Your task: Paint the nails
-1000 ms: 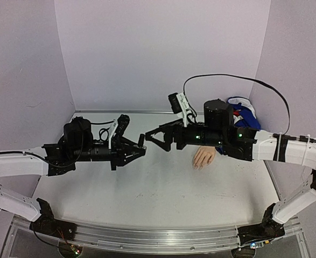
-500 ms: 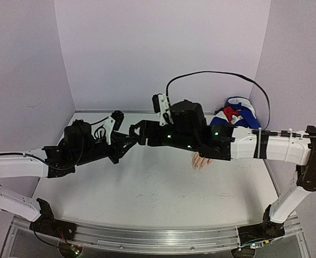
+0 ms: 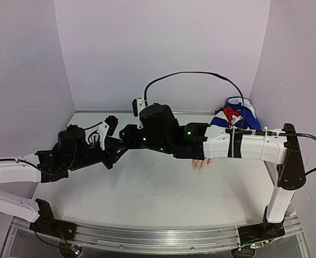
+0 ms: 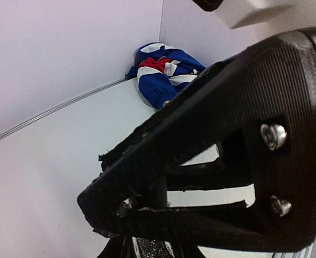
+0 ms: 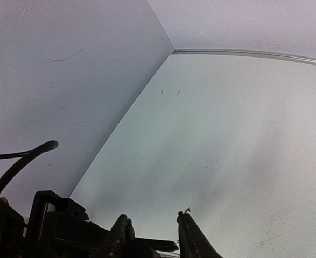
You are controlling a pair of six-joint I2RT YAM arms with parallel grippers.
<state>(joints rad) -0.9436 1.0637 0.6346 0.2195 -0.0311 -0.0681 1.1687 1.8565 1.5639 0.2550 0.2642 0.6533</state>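
The pale mannequin hand (image 3: 201, 164) lies right of centre, with only its fingertips showing under my right arm. Its nails are too small to make out. Its blue, white and red sleeve (image 3: 236, 115) (image 4: 163, 72) lies in the back right corner. My left gripper (image 3: 115, 152) (image 4: 152, 250) is shut on a small glittery bottle (image 4: 153, 247), which is hidden in the top view. My right gripper (image 3: 126, 134) (image 5: 152, 217) reaches across from the right. Its jaws are round the bottle's dark cap (image 4: 159, 188), just above the left fingers.
Lilac walls close the table (image 3: 152, 193) on the left, back and right. My right arm (image 3: 244, 144) spans the middle of the table, above the mannequin hand. Its black cable (image 3: 190, 73) arcs overhead. A metal rail (image 3: 158, 236) runs along the near edge.
My right arm has swung left across the table, covering most of the mannequin hand, and its open jaws have reached the bottle's cap. The left gripper has drawn back leftward with the bottle.
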